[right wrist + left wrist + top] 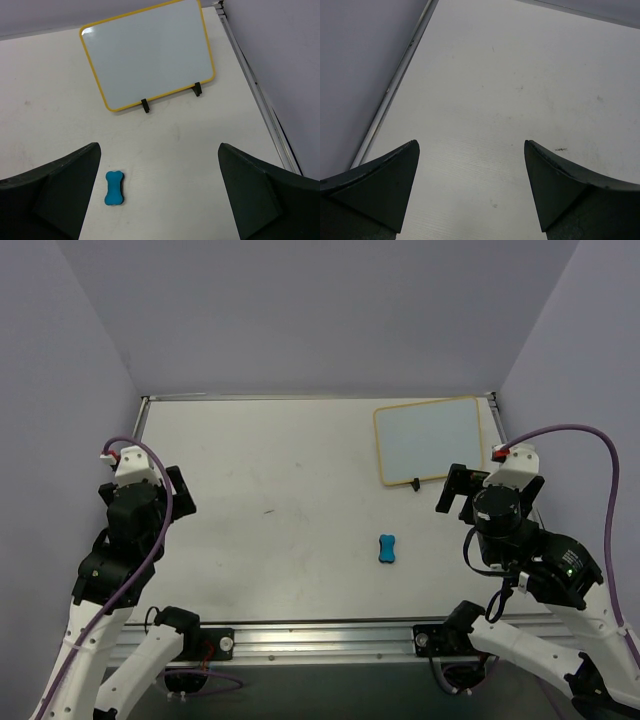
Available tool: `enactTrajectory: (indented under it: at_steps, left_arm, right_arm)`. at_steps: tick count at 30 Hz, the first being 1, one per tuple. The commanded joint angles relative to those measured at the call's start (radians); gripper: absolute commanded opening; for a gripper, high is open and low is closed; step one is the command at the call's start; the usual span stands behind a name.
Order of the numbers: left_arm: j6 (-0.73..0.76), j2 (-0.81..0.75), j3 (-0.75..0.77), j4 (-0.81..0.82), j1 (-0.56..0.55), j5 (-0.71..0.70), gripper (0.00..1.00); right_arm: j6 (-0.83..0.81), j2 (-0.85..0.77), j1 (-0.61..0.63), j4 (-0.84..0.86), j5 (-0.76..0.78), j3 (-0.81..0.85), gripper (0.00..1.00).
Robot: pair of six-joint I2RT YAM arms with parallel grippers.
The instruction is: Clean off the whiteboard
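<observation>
The whiteboard (430,438) has a yellow frame and sits at the back right of the table; its white face (147,55) shows no writing. Two small black feet (145,105) stick out at its near edge. A blue bone-shaped eraser (387,548) lies on the table in front of it, and in the right wrist view the eraser (114,187) is beside the left finger. My right gripper (455,490) (160,145) is open and empty, hanging just in front of the board. My left gripper (180,490) (470,145) is open and empty over bare table at the far left.
The white tabletop (290,470) is bounded by a metal rail at the back (300,397) and along its left edge (395,85). Purple walls close in the left, back and right sides. A metal rail (255,95) runs just right of the whiteboard.
</observation>
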Motion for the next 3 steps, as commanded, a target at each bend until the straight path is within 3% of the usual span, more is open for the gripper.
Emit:
enactTrajectory:
  at_steps: [1,3]
  left_arm:
    - [0.015,-0.007,-0.002,0.049,0.004,0.007,0.94]
    - [0.015,-0.008,-0.002,0.051,0.004,0.007,0.94]
  right_arm:
    - [-0.007,0.001,0.006,-0.015,0.017,-0.001,1.0]
    - [-0.007,0.003,0.006,-0.013,0.019,-0.001,1.0]
